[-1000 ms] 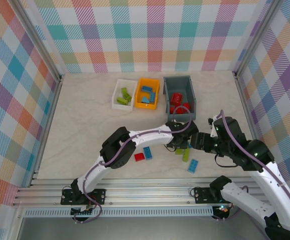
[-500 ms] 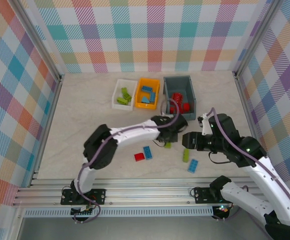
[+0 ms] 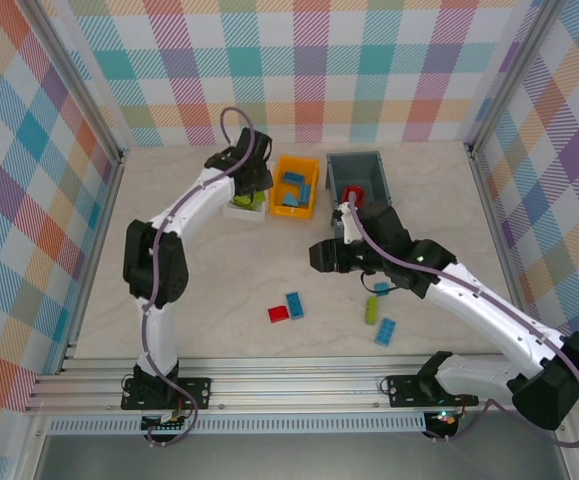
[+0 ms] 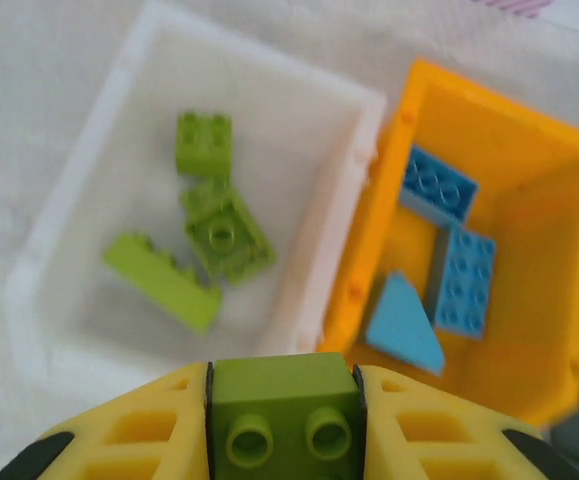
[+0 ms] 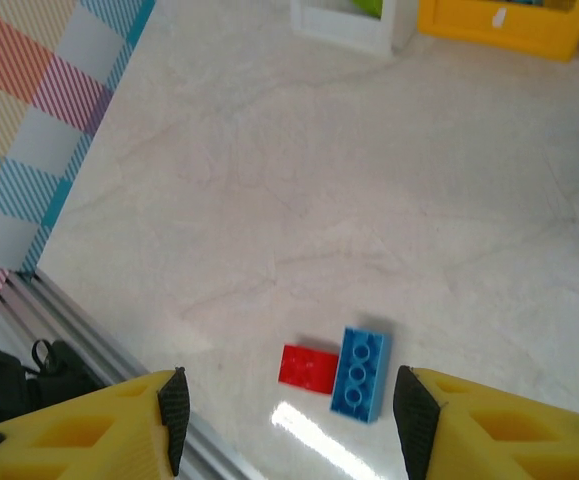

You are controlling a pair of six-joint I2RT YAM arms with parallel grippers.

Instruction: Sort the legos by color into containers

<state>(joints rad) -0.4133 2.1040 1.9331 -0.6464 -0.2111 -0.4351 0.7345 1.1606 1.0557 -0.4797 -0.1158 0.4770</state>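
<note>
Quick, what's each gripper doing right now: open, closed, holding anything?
Left gripper: closed on a lime green lego.
Right gripper: open, holding nothing.

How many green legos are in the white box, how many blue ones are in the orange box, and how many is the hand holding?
Green legos in the white tray: 3
Blue legos in the orange bin: 3
Green lego in the left hand: 1
Total: 7
</note>
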